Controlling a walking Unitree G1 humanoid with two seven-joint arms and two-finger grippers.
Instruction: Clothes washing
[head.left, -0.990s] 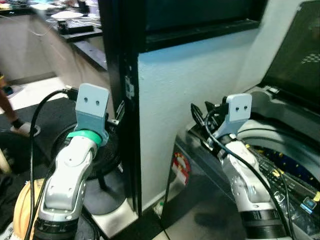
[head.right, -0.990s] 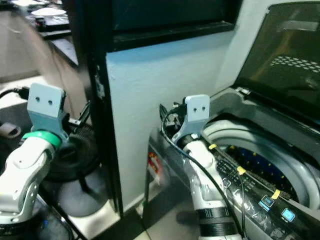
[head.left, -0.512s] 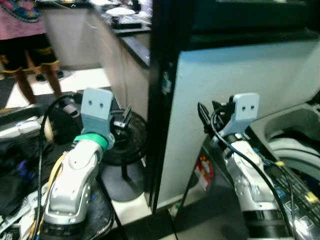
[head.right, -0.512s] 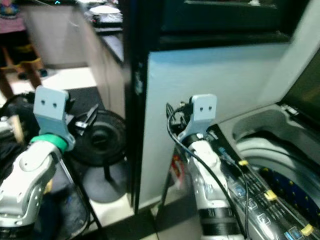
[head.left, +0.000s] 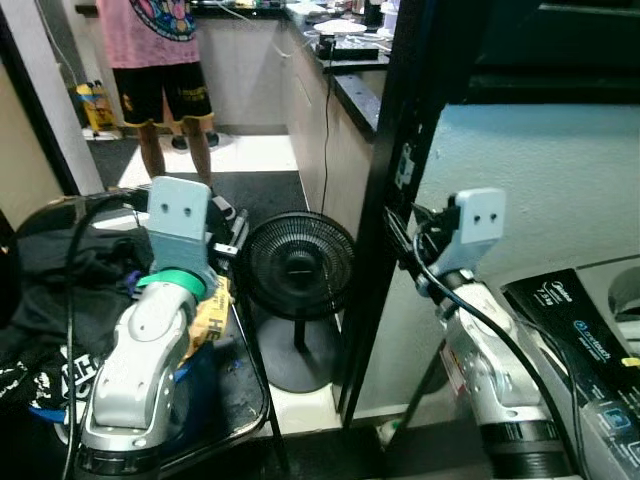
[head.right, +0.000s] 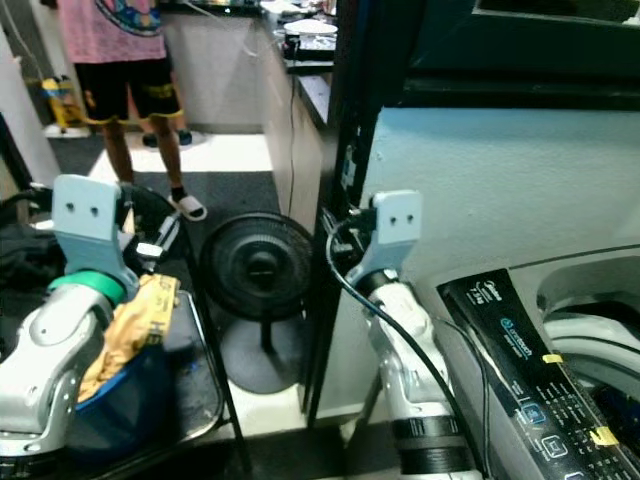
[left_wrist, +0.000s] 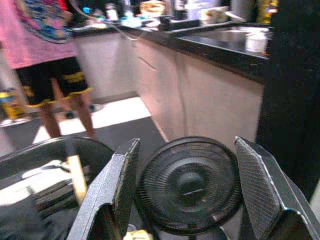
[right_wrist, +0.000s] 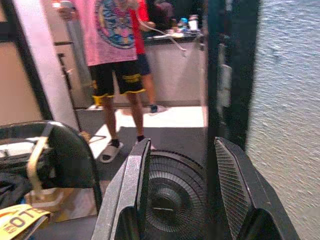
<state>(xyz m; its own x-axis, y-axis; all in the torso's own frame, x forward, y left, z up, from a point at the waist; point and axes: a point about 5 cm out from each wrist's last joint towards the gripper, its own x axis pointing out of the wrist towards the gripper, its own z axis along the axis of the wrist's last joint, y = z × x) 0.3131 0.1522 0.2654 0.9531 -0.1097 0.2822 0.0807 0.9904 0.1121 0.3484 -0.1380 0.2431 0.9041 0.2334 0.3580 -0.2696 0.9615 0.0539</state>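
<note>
Both grippers were up and empty: the left gripper had its two black fingers spread wide apart, and the right gripper showed the same gap between its two fingers, nothing held in either. Each one looked out at a single black floor fan standing upright on its round base just beside the dark door frame.

One washing machine sat at the robot's right, only its near corner in sight, the dark control panel running away from the camera along the front edge, with a sliver of the tub rim beyond it. The right arm rose in front of that panel, beside the pale textured wall.

Over on the left, one laundry basket with a dark rim sat under the left arm, heaped with dark clothes and one yellow printed garment lying near the wrist. How many dark pieces there were could not be told; they ran together.

Further back, one person in a pink shirt and dark shorts stood on the tiled floor, by a long counter carrying dishes too blurred to count.
</note>
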